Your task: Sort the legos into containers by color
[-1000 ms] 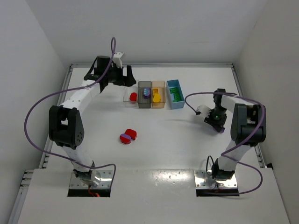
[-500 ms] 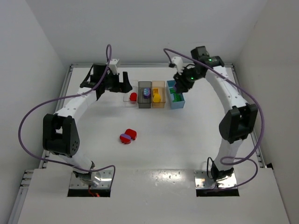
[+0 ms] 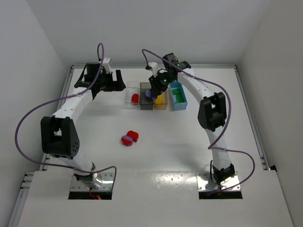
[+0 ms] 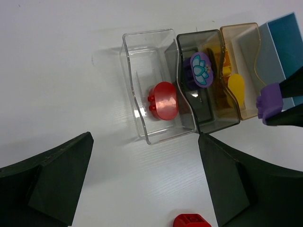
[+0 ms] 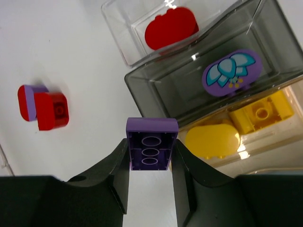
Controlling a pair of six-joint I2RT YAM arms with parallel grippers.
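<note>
Swinging leftward from over the light blue bin (image 4: 286, 42), the right arm had carried its purple brick (image 5: 152, 150) to the smoky grey bin (image 4: 210, 118), while the left jaws had drawn further left of it. They stood spread and empty, beyond the clear bin (image 4: 137, 75), whose thin see-through walls held a glossy rounded red piece (image 4: 164, 100). Inside the grey bin lay a purple oval tile (image 4: 201, 69) printed with a flower. The right jaws, much the nearer pair, pinched the brick across its long sides, hollow underside toward the wrist camera. It seemed to hang over the grey bin's right edge, toward the tan bin (image 4: 246, 47), so a short leftward shift looked necessary. On the near side of the grey bin, a red-and-purple pair (image 3: 129, 137) sat on the tabletop (image 3: 189, 142).
</note>
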